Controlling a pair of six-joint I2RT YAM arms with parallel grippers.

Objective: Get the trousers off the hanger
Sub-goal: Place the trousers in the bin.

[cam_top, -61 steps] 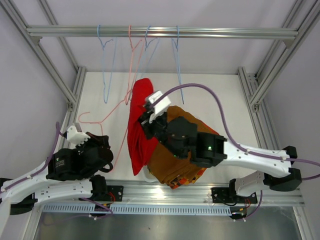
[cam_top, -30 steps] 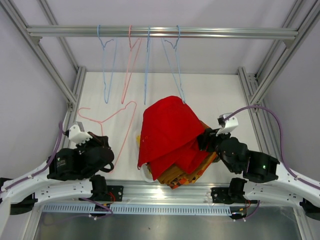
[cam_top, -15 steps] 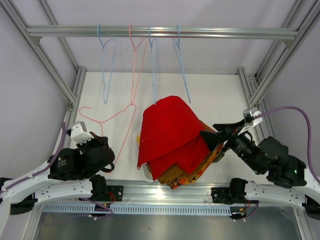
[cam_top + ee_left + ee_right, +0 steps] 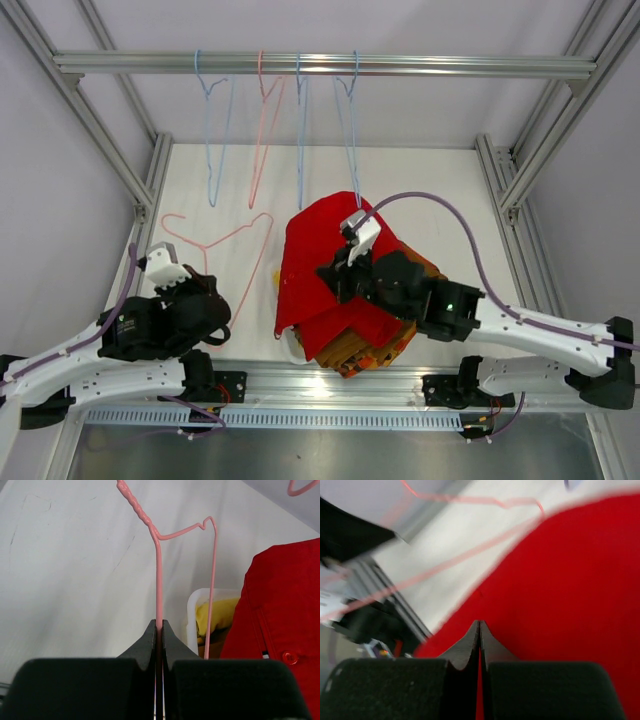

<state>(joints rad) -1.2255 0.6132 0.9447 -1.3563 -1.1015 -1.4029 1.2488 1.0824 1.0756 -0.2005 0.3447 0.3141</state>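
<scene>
Half a second ago the right arm was drawn back at 3 o'clock of the pile with its jaws spread. Now the right gripper (image 4: 336,280) (image 4: 479,625) reaches over the middle of the pile and its jaws are closed, the tips just above the red trousers (image 4: 312,248) (image 4: 570,580). That wrist view is blurred, so whether any cloth is pinched cannot be told.

The red trousers lie as before, draped over the top of the pile, with an orange patterned pair (image 4: 362,352) showing at 6 o'clock beneath them. The left gripper (image 4: 218,305) (image 4: 158,626) has not moved: its jaws are clamped on the wire of the pink hanger (image 4: 215,238) (image 4: 159,570), which is held up above the bench (image 4: 430,190) at 9 o'clock of the pile. A yellow pair (image 4: 215,617) sits in the white basket (image 4: 192,611) under the red cloth.

The pile sits close to the bench's near edge. Bare bench lies at 12 and 2 o'clock of it, under the four wire hangers on the rail (image 4: 450,66).
</scene>
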